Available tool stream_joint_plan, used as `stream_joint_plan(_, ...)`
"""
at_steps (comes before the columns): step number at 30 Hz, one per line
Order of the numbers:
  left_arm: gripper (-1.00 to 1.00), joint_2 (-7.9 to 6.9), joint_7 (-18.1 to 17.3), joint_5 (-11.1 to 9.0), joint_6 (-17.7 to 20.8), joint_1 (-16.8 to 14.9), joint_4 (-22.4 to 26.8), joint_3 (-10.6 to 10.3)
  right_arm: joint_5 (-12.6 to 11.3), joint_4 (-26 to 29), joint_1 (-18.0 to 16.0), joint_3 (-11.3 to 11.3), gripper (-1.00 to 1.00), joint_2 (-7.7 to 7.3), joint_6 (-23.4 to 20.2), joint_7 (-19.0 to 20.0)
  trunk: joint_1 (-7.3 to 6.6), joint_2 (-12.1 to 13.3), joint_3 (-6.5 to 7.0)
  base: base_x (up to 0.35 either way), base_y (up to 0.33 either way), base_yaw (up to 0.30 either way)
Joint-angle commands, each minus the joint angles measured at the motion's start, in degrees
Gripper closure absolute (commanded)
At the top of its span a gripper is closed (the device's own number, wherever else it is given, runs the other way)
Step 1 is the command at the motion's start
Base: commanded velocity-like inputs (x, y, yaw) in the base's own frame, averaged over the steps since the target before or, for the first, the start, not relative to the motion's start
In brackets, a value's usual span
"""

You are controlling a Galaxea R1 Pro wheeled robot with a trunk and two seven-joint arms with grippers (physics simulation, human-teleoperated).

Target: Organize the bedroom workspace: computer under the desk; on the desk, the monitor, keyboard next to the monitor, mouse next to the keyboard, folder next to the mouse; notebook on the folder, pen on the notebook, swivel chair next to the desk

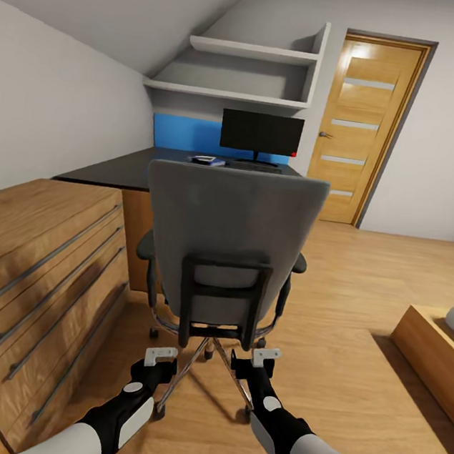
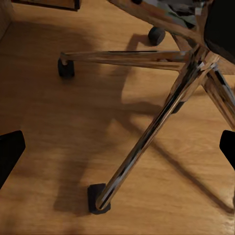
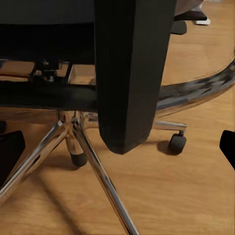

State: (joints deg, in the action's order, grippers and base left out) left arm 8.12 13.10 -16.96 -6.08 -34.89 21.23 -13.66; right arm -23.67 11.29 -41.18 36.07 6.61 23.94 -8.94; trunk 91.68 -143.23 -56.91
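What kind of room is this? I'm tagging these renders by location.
Likely a bedroom with a study corner: a black-topped desk carrying a wide black monitor, a grey swivel chair before it, and what looks like a bed corner at the right.

A rendered attic bedroom with a home-office corner. A sloped white ceiling meets white wall shelves (image 1: 242, 70) above a black tabletop (image 1: 131, 166) with a blue back panel, carrying a monitor (image 1: 261, 134). A grey swivel chair (image 1: 229, 238) faces it on a light wooden floor (image 1: 364, 275). A wooden drawer unit (image 1: 34, 265) stands at the left, a wooden door (image 1: 360, 130) at the back, and a bed corner (image 1: 441, 344) at the right.
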Motion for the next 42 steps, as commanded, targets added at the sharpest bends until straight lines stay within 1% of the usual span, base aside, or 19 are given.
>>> stream_joint_plan(1, -1.0, -0.04, 0.38, -0.53, -0.23, -0.03, -0.04, -0.49, -0.21, -0.04, -0.05, 0.49, -1.0, 0.0, 0.15, -0.38, 0.01, -0.02, -0.05, 0.274, 0.0, 0.0)
stream_joint_plan(11, -1.0, -0.04, 0.43, -0.53, -0.24, -0.02, -0.05, -0.49, -0.06, -0.04, -0.04, 0.46, -1.0, -0.02, 0.23, -0.46, 0.01, -0.02, -0.05, 0.308, -0.024, 0.0)
stream_joint_plan(23, -1.0, -0.04, 0.52, -0.53, -0.24, -0.05, -0.05, -0.49, -0.06, 0.03, -0.04, 0.4, -1.0, -0.03, 0.23, -0.49, 0.01, -0.02, -0.05, 0.32, -0.12, 0.0)
stream_joint_plan(31, -1.0, -0.04, 0.52, -0.53, -0.24, -0.01, -0.05, -0.49, -0.06, 0.0, -0.04, 0.4, -1.0, -0.02, 0.23, -0.55, 0.01, -0.02, 0.34, 0.321, -0.125, -0.028)
stream_joint_plan(42, -1.0, -0.04, 0.52, -0.61, -0.24, -0.04, -0.05, -0.49, -0.05, -0.04, -0.04, 0.41, -1.0, -0.04, 0.23, -0.56, 0.01, -0.02, 0.37, 0.321, -0.015, -0.002)
